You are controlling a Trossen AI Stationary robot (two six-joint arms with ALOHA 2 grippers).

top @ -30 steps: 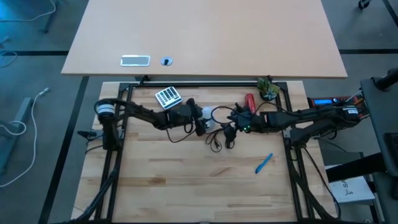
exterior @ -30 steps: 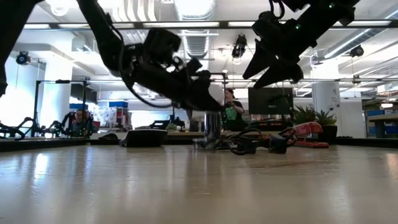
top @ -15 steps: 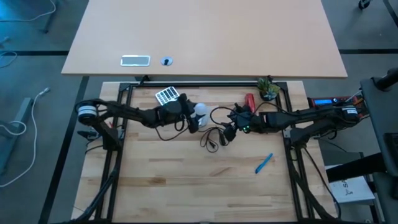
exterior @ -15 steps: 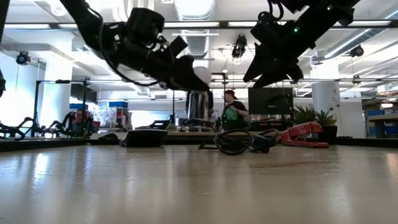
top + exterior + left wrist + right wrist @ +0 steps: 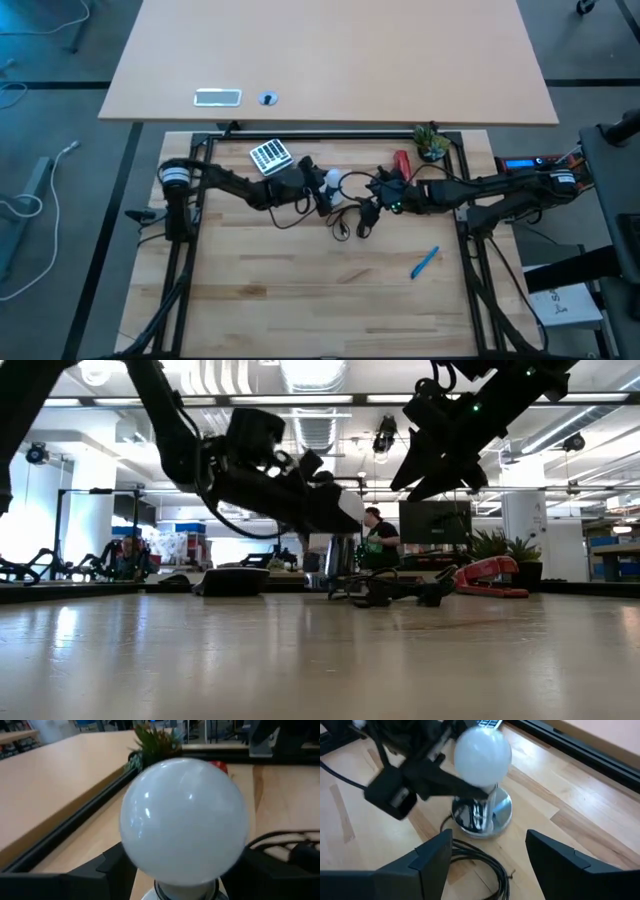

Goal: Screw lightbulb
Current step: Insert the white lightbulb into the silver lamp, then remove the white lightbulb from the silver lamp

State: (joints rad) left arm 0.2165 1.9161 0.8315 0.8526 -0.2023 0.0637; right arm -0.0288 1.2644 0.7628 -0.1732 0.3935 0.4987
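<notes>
The lightbulb [image 5: 482, 749], a whitish frosted globe, stands over the upright tube of the shiny silver socket [image 5: 482, 815] at the table's far middle. It also shows in the high view [image 5: 331, 180]. Whether its screw end is inside the tube is hidden. The socket's black cord [image 5: 350, 215] lies looped on the wood. My left gripper [image 5: 320, 190] comes from the left and is shut on the bulb. My right gripper [image 5: 490, 857] is open and empty, hovering just right of the socket [image 5: 372, 195]. My left gripper pinches the lightbulb's narrow neck [image 5: 487, 787], just under the globe, between its two fingers [image 5: 440, 782]. The fingers come from the table's left, slanting a little downward. The globe [image 5: 184, 820] sits beyond the fingertips, above the socket tube.
A red stapler [image 5: 403, 162] and a small plant [image 5: 431, 142] stand at the far right. A white keypad [image 5: 269, 155] lies at the far left and a blue pen [image 5: 424, 262] on the open wood nearer the front. A person [image 5: 378, 540] shows in the room behind.
My left gripper, holding the bulb, swung toward the table's left and up, then came back right and down to about where it began. The socket rose with it and is still a little off the table. The cord loops slid left, then back right. My right gripper kept still.
</notes>
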